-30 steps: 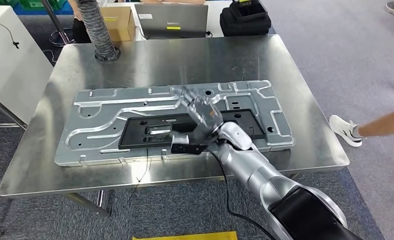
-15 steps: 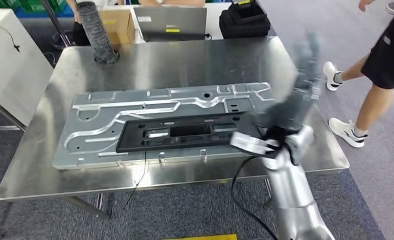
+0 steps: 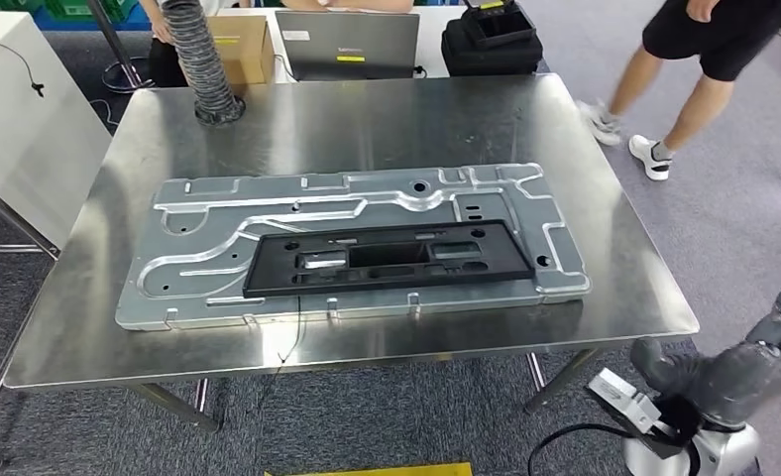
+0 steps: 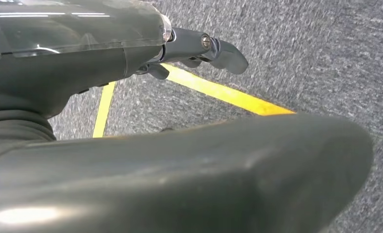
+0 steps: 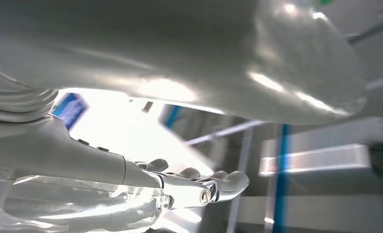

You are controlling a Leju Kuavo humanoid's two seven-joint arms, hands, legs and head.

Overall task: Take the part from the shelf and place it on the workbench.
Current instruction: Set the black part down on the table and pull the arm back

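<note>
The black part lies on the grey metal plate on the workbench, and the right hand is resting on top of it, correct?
Not quite. The black part does lie on the grey metal plate on the workbench, but the head view shows the right hand off the part, down beside the table's near right corner.

Brushed steel workbench [image 3: 585,248] carrying a dull grey metal plate [image 3: 208,213] and matt black plastic part [image 3: 387,258].

Black part [image 3: 387,257] on the counter [image 3: 89,327].
Long, flat rectangular frame with cut-outs, lying flat on the silver plate [image 3: 208,218], toward that plate's near-right portion.
</note>
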